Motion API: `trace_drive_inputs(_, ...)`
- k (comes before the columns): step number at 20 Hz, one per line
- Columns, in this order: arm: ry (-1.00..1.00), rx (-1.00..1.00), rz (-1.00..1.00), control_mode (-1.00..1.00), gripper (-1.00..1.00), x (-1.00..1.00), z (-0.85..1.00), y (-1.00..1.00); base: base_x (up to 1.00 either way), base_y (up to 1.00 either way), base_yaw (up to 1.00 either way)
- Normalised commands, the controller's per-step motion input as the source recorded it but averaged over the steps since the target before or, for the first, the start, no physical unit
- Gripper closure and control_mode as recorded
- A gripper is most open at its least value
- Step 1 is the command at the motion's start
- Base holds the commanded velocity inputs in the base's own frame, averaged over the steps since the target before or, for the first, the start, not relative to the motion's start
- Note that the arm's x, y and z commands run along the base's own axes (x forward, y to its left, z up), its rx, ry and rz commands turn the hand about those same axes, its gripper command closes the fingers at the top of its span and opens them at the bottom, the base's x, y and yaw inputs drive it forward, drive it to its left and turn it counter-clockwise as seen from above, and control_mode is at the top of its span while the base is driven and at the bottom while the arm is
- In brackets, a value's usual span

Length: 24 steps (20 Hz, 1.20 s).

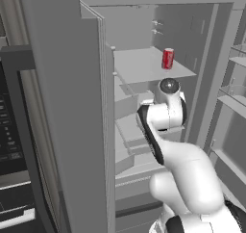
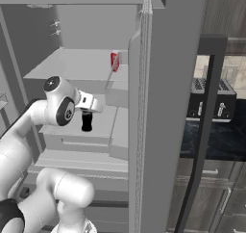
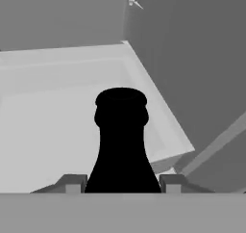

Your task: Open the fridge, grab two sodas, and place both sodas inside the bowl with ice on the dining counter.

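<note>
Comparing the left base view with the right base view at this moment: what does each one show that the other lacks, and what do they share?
Left base view alone: a black oven panel at the left edge, and the door shelves of the fridge's right door.

Right base view alone: the dark bottle standing on a lower shelf, just under the arm's wrist, and a toaster on the back counter beyond the open door.

Both: the open fridge with white shelves, the red can upright on the upper shelf, and the white arm reaching inside.

light: even, flat, rendered | shadows: faint | glare: none | sharpness: soft, slightly pixelated | edge distortion: apparently none
</note>
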Motion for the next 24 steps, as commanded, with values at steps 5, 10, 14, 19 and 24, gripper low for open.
trace_drive_inputs(5, 0.07, 0.00, -0.09, -1.00, 1.00, -0.90, 0.13, 0.04, 0.00, 0.00, 0.00)
trace_drive_inputs(10, 0.00, 0.00, -0.01, -1.00, 1.00, -0.88, 0.25, 0.11, 0.00, 0.00, 0.00)
trace_drive_inputs(14, 0.00, 0.00, 0.00, -1.00, 1.00, -0.67, 0.44, 0.04, 0.00, 0.00, 0.00)
trace_drive_inputs(19, 0.00, 0.00, 0.00, -1.00, 1.00, -0.55, 0.54, 0.00, 0.00, 0.00, 0.00)
trace_drive_inputs(24, 0.00, -0.01, 0.00, -1.00, 1.00, -0.42, 0.45, 0.03, 0.00, 0.00, 0.00)
